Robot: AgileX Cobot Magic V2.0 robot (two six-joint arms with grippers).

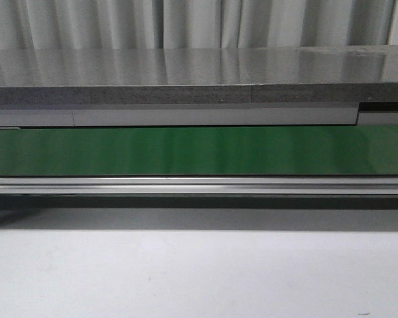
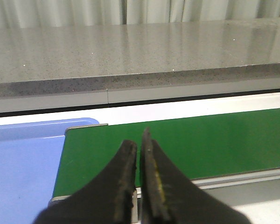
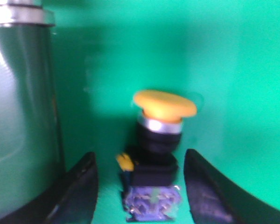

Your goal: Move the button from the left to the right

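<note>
Right gripper (image 3: 140, 186): fingers (image 3: 81, 186) spread wide, one each side of the button (image 3: 156, 149), clear gap on both sides, no contact visible. Button lies on the green belt (image 3: 233, 70) between the fingertips, yellow-orange cap (image 3: 164, 103) pointing away from the wrist, chrome collar under it, black body and a small label end nearest the camera; a little yellow tab sticks out of the body. Picture is blurred, label unreadable. A dark glossy cylinder (image 3: 23, 121) with a metal band on top stands on the belt just beside one finger. Left gripper (image 2: 140, 154): fingers (image 2: 126, 163) nearly together, only a thin slit between the tips, nothing in them. It hangs level above the near edge of the green conveyor belt (image 2: 214, 140), pointing across it toward the far side. A light blue tray (image 2: 23, 158) sits at the belt's end, left of the gripper. Beyond the belt there's a white strip, then a grey speckled stone-look counter (image 2: 140, 51), with pale curtain folds behind. Front view: green belt (image 1: 199, 151) runs full width in a metal rail frame (image 1: 199, 185), grey counter (image 1: 199, 73) behind it, white tabletop (image 1: 199, 278) in front. Neither arm nor the button shows in that view, so can't place the button left or right along the belt.
</note>
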